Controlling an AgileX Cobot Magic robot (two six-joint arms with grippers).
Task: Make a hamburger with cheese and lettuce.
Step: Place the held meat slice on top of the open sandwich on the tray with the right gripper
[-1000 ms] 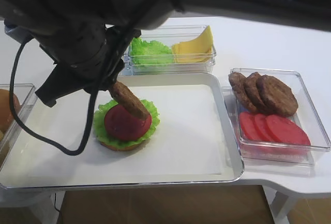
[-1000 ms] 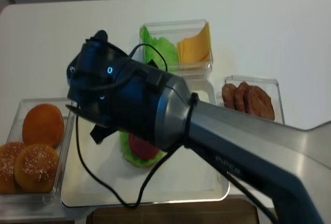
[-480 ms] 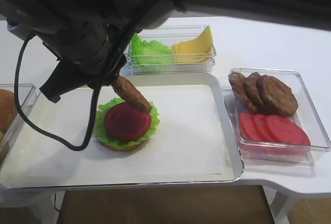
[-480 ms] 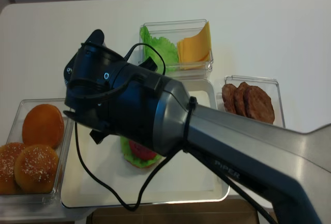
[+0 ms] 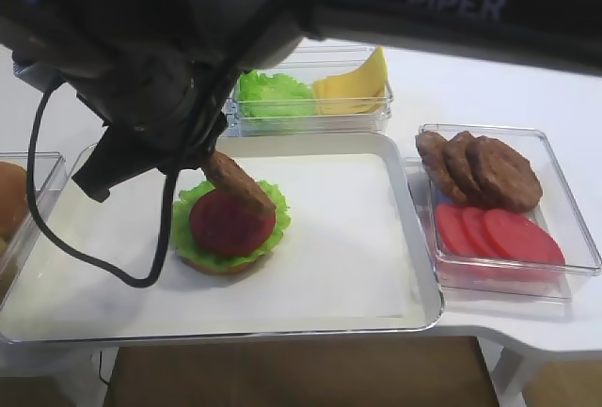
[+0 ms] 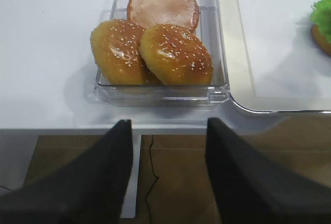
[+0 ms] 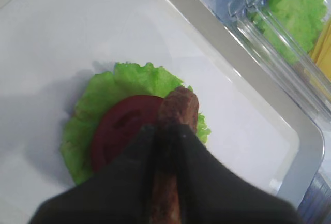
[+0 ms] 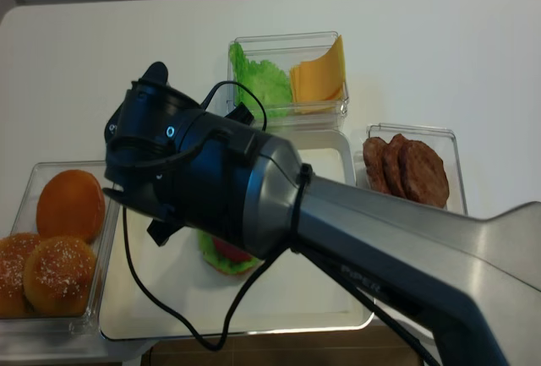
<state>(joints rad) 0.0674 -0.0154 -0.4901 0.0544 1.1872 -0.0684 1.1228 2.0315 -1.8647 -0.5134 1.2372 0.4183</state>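
Note:
The hamburger (image 5: pixel 229 228) sits on the paper-lined tray: tan bun base, frilly lettuce rim, red tomato slice on top. It also shows in the right wrist view (image 7: pixel 121 125). My right gripper (image 7: pixel 166 131) is shut on a brown patty (image 7: pixel 178 105), held edgewise and tilted just above the tomato's right side (image 5: pixel 235 184). The loose lettuce (image 5: pixel 273 95) and the cheese (image 5: pixel 357 83) lie in a clear box behind the tray. My left gripper (image 6: pixel 169 136) is open and empty, off the table's front edge near the bun box.
A clear box at the right holds brown patties (image 5: pixel 489 167) and tomato slices (image 5: pixel 499 233). A box at the left holds sesame buns (image 6: pixel 155 53). The silver tray (image 5: pixel 376 304) fills the middle. The right arm hides much of the tray in the realsense view (image 8: pixel 211 180).
My right gripper shifted the patty slightly over the hamburger's right side. The grip has not changed.

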